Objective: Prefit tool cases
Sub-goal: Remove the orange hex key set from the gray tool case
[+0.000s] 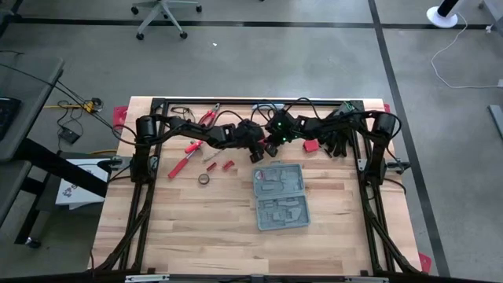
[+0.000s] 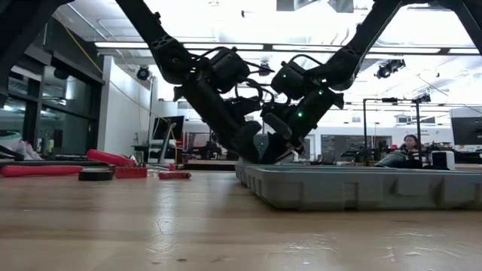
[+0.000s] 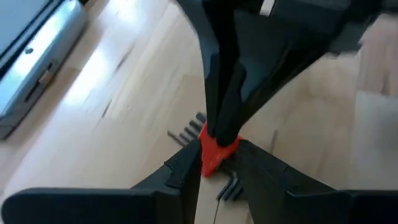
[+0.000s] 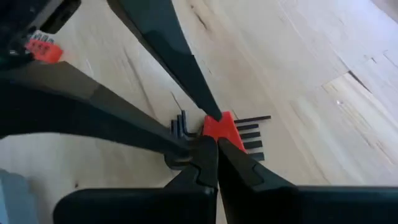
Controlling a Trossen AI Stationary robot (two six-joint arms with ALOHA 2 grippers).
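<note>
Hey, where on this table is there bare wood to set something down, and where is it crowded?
Free: the near stretch of table in front of the open tool case, and the strip to its right. Crowded: the far edge, where left gripper and right gripper meet over a red hex-key holder, and beside the red-handled tools.

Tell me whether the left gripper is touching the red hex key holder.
Touching. The left wrist view shows the left gripper with its fingers clamped on the red hex key holder, no gap between them.

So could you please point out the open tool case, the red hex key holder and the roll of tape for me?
tool case (image 1: 280, 198): high view, centre of its moulded inside.
red hex key holder (image 4: 219, 129): right wrist view, its red body.
roll of tape (image 1: 203, 179): high view, its ring.
</note>
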